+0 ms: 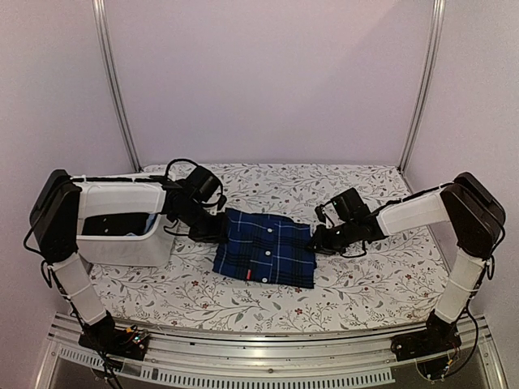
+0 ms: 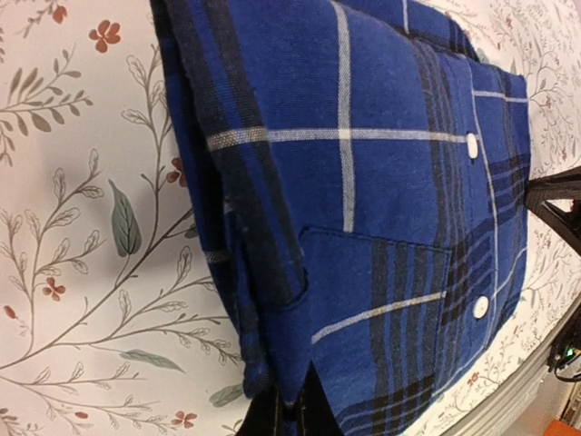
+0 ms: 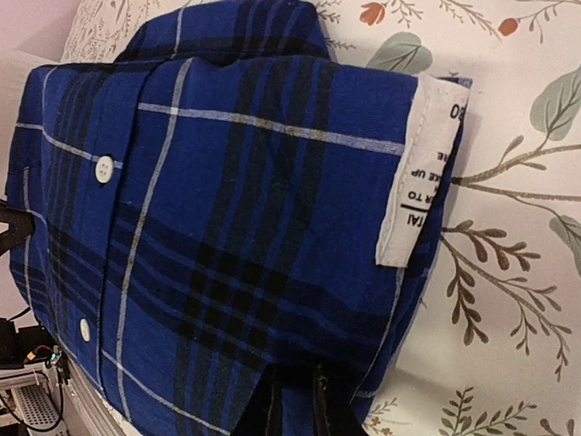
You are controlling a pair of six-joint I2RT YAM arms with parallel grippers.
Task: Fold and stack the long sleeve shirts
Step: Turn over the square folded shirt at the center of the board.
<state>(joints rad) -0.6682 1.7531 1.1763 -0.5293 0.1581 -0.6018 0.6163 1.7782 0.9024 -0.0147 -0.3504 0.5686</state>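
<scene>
You see the folded plaid shirt [image 1: 266, 248] lying flat on the middle of the table [image 1: 373, 284]. The left gripper [image 1: 212, 231] and right gripper [image 1: 319, 240] each pinch one side edge (jaws nearly closed on the cloth), probably to lift it evenly.

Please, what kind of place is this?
Probably a robot test booth, not a home: plain walls and metal posts enclose a flowered table, and the left arm and right arm, bolted at its edge, hold a plaid shirt.
</scene>
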